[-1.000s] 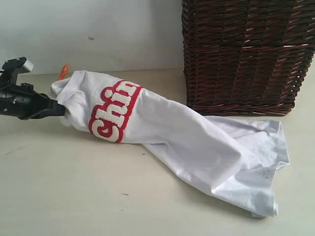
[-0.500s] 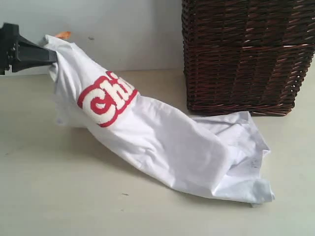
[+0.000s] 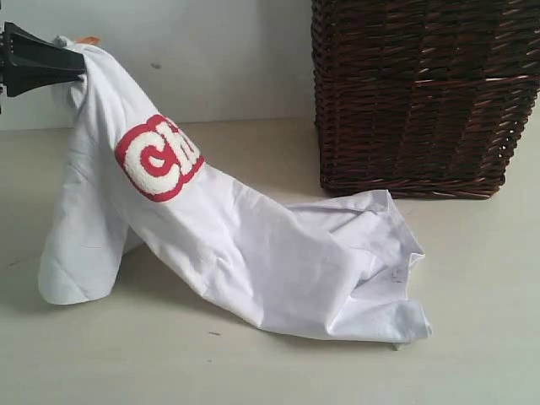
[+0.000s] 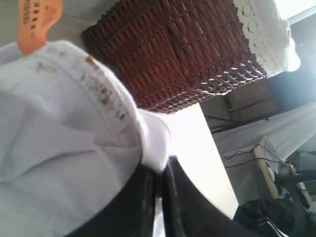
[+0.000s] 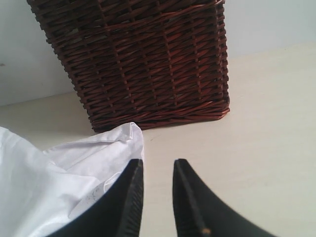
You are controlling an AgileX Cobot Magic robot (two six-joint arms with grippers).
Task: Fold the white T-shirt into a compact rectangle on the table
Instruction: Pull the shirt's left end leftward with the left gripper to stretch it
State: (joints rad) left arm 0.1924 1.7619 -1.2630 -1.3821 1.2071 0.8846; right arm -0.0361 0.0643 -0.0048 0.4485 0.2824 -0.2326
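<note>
Where left end effector clamps, white T-shirt hangs

The white T-shirt is plain white apart from fuzzy white lettering outlined in red, left of centre in the exterior view, with an orange tag at the upper left of the left wrist view and brownish flecks along the collar seam. At the upper right the basket is dark brown woven wicker, with white lace trim at its edge. The table is pale cream with tiny dark specks, and the left gripper and right gripper are black.
</note>
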